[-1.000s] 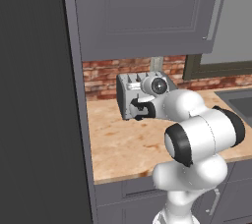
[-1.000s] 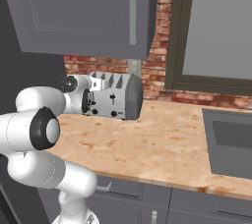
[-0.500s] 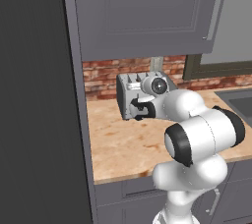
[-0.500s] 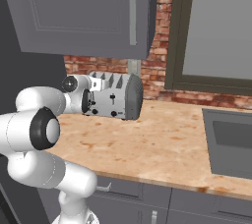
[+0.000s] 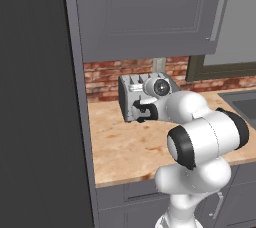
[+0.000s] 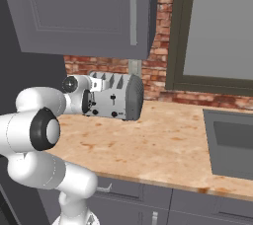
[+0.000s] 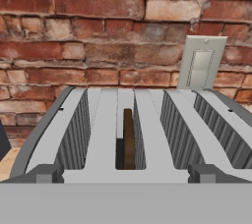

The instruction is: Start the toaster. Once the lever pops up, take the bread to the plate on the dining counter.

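The silver toaster (image 5: 131,86) (image 6: 118,95) stands at the back of the tan counter (image 5: 125,147), against the brick wall. My gripper (image 5: 140,111) (image 6: 88,101) is right at its front end, low against the face. From the hand view I look along the toaster's top (image 7: 103,120), with the gripper (image 7: 124,175) open and its fingertips (image 7: 44,173) far apart at either side. The dark brown bread (image 7: 129,139) stands sunk in the second slot from the left. The plate and the dining counter are out of view.
Grey wall cabinets (image 5: 150,12) hang low over the toaster. A tall dark panel (image 5: 35,97) closes off the left. A sink (image 6: 232,140) lies to the right under a window (image 6: 217,21). A wall outlet (image 7: 199,68) sits behind the toaster.
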You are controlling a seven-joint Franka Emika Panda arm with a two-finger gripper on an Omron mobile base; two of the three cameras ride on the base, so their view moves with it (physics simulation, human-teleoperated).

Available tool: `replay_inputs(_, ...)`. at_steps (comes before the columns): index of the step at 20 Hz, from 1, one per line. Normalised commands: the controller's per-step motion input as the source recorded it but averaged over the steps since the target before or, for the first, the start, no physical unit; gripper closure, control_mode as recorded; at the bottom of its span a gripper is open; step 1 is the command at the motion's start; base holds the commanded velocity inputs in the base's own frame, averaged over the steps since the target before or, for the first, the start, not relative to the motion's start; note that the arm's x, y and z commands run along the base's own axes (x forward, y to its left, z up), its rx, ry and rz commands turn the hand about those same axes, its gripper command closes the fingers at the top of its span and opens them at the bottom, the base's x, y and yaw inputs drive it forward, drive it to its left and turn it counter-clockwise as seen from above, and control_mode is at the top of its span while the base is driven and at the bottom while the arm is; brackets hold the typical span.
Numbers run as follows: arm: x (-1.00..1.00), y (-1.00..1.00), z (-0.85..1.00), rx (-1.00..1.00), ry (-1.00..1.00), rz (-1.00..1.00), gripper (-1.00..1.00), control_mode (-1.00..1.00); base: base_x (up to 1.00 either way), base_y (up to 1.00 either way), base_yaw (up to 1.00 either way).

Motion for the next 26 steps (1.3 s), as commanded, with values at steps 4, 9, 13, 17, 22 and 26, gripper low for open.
replay_inputs(4, 0.00, 0.00, 0.00, 0.00, 0.00, 0.00, -1.00, -1.00, 0.00, 0.00, 0.00)
replay_inputs(9, 0.00, 0.00, 0.00, 0.00, 0.00, 0.00, -1.00, -1.00, 0.00, 0.00, 0.00)
replay_inputs(13, 0.00, 0.00, 0.00, 0.00, 0.00, 0.00, -1.00, -1.00, 0.00, 0.00, 0.00)
replay_inputs(17, 0.00, 0.00, 0.00, 0.00, 0.00, 0.00, -1.00, -1.00, 0.00, 0.00, 0.00)
replay_inputs(22, 0.00, 0.00, 0.00, 0.00, 0.00, 0.00, -1.00, -1.00, 0.00, 0.00, 0.00)
replay_inputs(26, 0.00, 0.00, 0.00, 0.00, 0.00, 0.00, -1.00, -1.00, 0.00, 0.00, 0.00)
